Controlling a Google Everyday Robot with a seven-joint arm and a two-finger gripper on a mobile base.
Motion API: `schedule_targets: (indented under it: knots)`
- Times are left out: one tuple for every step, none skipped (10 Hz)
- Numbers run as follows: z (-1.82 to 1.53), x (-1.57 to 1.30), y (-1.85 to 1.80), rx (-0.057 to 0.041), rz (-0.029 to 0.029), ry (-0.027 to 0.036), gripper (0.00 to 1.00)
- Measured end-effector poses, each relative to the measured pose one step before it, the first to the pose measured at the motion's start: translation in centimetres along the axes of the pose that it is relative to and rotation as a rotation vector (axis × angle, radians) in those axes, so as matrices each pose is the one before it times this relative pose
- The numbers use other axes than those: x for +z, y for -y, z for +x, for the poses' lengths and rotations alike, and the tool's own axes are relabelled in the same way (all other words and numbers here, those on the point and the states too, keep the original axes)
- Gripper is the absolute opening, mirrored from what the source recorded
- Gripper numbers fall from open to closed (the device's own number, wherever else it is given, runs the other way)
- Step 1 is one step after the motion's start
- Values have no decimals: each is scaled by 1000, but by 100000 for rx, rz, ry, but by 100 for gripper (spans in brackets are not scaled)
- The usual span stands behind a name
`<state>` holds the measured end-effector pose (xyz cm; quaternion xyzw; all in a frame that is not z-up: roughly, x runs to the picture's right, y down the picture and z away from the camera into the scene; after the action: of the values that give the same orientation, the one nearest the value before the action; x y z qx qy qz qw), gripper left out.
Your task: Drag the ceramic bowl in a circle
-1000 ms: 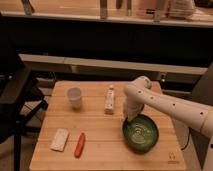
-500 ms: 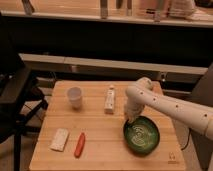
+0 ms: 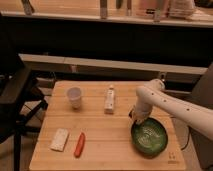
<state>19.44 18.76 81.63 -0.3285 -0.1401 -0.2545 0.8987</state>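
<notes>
The ceramic bowl [image 3: 149, 137] is a wide, shallow, glossy dark-green dish with pale ring marks inside, sitting at the right front of the wooden table [image 3: 105, 135]. My gripper [image 3: 137, 120] hangs from the white arm that comes in from the right and sits at the bowl's upper-left rim, shut and touching it. Whether a finger reaches inside the rim I cannot make out.
A translucent white cup [image 3: 74, 97] stands at the back left. A small white bottle [image 3: 109, 99] lies near the back middle. A pale sponge-like block [image 3: 60, 139] and an orange-red carrot-shaped object [image 3: 79, 144] lie at the front left. A dark chair [image 3: 17, 100] stands left of the table.
The bowl and my gripper have shifted slightly to the right, staying in contact at the rim. Nothing else moved.
</notes>
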Motion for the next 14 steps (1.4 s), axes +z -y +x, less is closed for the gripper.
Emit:
schedule_targets:
  knots:
    - [-129, -185, 516, -1510, -447, -194, 0]
    - [-441, -54, 1028, -2402, 209, -67, 0]
    - [-684, -31, 1212, -2527, 32, 97, 0]
    - [-436, -24, 312, -1207, -174, 191, 0]
    - [-450, -34, -293, -945, -447, 50, 0]
    - [-619, -137, -337, -1271, -521, -87, 0]
    - [-239, -92, -36, -495, -79, -85, 0]
    - [-799, -34, 383, -1058, -365, 60, 0]
    - [-889, 58, 590, -454, -248, 181, 0]
    - [-467, 2, 258, -48, 94, 213, 0]
    - [42, 5, -127, 613, 49, 82, 0]
    - [372, -104, -178, 447, 280, 94, 0]
    - [866, -46, -716, -158, -159, 160, 0]
    - [1104, -65, -1037, 826, -25, 220, 0]
